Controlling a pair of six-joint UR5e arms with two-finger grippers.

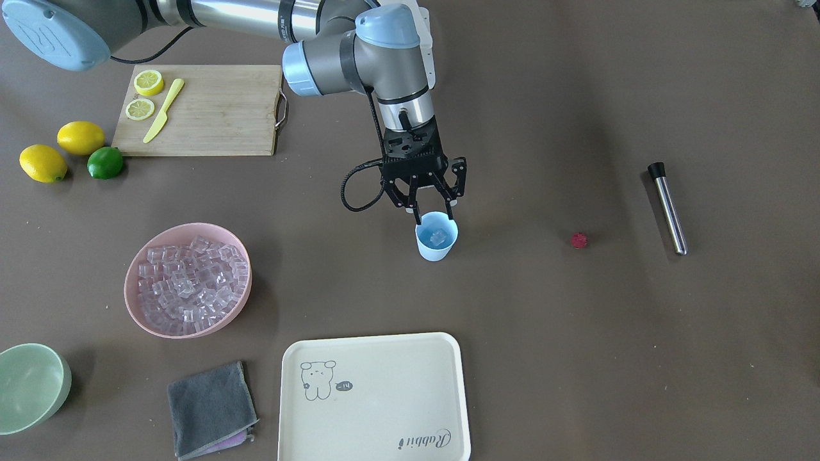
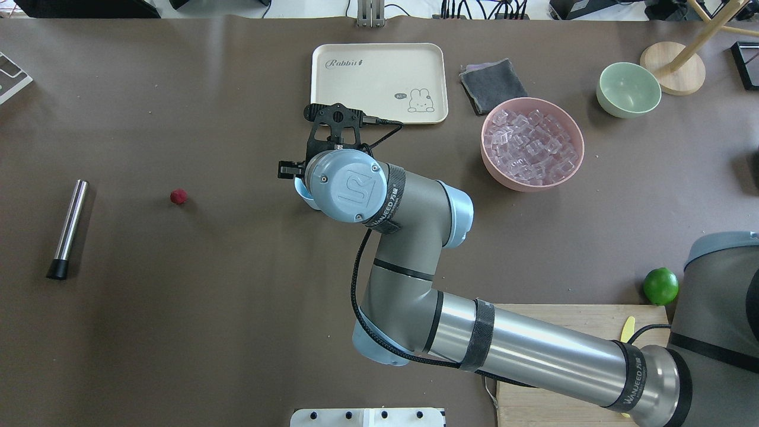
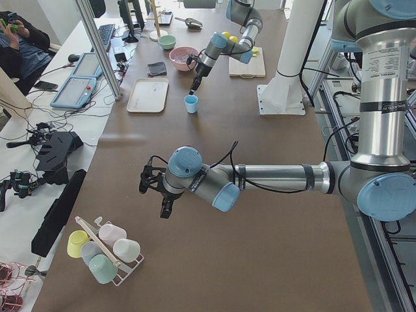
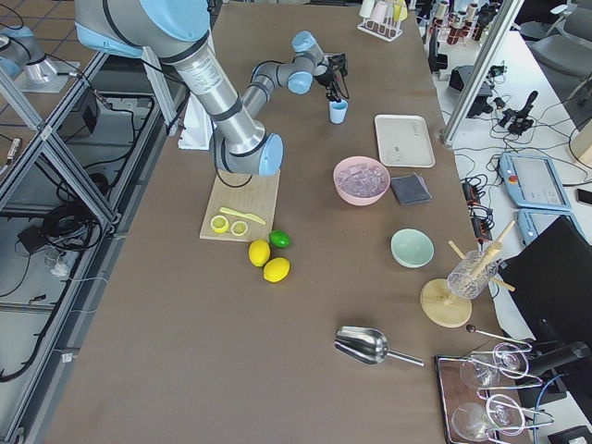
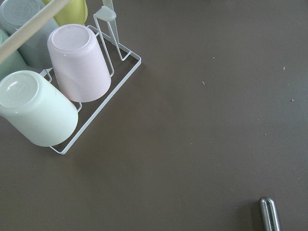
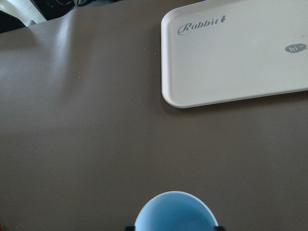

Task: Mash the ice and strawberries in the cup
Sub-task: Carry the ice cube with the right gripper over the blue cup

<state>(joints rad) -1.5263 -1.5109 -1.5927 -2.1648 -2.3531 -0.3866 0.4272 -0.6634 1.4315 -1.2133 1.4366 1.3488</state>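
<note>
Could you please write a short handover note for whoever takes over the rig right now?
Right gripper: open, empty, just above the cup.
Left gripper: off by the cup rack; open.
The cup holds ice; more ice is in the pink bowl.
Strawberry lies on the table, metal muddler beyond it, both apart from the grippers.
Done: ice in. Left: add strawberry, mash.

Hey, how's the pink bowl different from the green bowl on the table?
The pink bowl is heaped with clear ice cubes; the green bowl looks empty. The pink bowl is clearly wider than the green bowl. Both are round, upright, and stand near the grey cloth.
</note>
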